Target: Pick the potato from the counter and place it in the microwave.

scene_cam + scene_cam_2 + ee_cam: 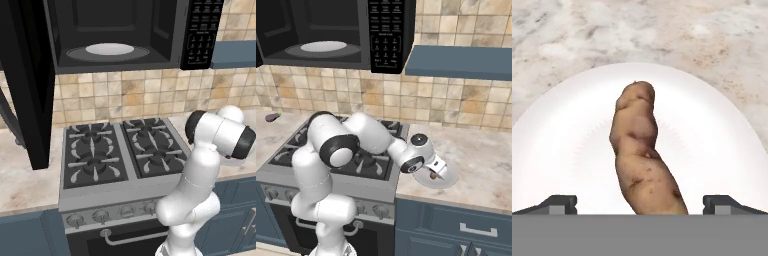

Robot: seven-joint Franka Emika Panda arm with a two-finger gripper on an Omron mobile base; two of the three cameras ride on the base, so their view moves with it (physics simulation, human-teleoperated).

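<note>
The potato is probably light, stiff and a bit knobbly, so it's best pinched across the thicker lower half. Its long axis is seen running from bottom centre of the hand view up to mid-frame, leaning slightly. It's lying on a white plate on the counter. The gripper is spread wide, a fingertip either side, nothing held.

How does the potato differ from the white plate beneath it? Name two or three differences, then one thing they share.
The potato is brown and mottled; the plate is plain white. The potato is long and lumpy, the plate flat and round. The potato is much smaller. Both sit on the counter.
</note>
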